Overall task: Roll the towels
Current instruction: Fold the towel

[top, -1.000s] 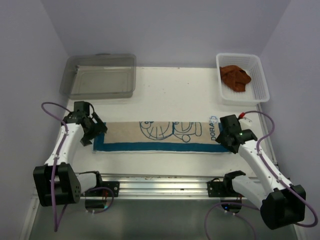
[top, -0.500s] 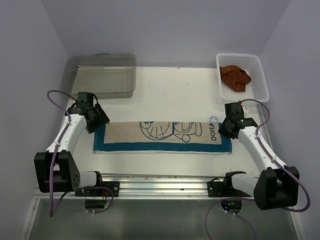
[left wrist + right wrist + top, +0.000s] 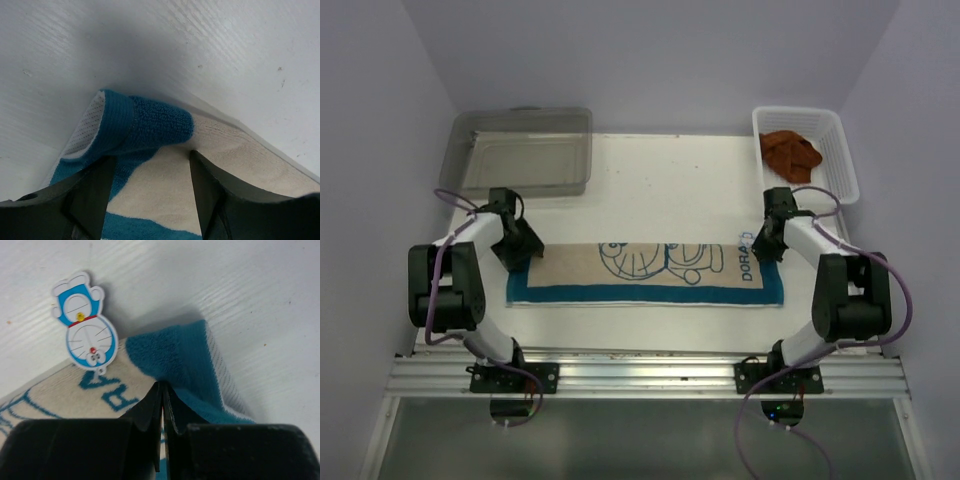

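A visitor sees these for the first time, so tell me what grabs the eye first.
The long cream towel with blue edges and a blue cartoon lies flat across the middle of the table, with an arm at each far corner: left jaws open, right jaws shut. A rust-brown towel sits crumpled in the white basket at far right.

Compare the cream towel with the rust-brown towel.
The cream towel lies spread out on the table; the rust-brown towel sits crumpled in the white mesh basket. The cream towel has blue edges and a blue drawing; the rust-brown towel is plain. The left tool and right tool are at the cream towel's far corners, none at the rust-brown towel. Neither is rolled.
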Available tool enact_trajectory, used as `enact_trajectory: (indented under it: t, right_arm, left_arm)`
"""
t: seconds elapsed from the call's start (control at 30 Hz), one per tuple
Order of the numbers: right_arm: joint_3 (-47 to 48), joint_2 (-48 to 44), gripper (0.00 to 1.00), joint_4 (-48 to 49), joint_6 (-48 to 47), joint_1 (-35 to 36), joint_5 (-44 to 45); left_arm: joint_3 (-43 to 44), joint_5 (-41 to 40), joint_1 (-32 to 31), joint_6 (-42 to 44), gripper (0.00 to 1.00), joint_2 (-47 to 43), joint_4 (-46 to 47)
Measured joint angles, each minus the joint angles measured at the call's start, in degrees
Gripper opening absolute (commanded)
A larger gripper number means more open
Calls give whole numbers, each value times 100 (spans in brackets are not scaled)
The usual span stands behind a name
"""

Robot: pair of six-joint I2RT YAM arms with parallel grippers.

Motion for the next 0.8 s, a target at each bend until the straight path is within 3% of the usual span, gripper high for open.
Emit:
enact_trajectory:
  t: [0.17,0.37,0.6,0.8]
  right_arm:
    - [7,505,6,98,-87,-129,0]
    - [20,66,9,-7,-186,-129,85]
    - [31,-927,24,-175,-439,-514,330]
    - [28,-595,42,-356,-699,-1073,28]
  left_arm:
    - [31,28,61,-55,65,153,22]
    - [33,-103,68,-35,65,-74,-37]
    - [33,-555,-87,61,64,-1491,-103]
    - [59,-638,-1141,48,64,-1513,-144]
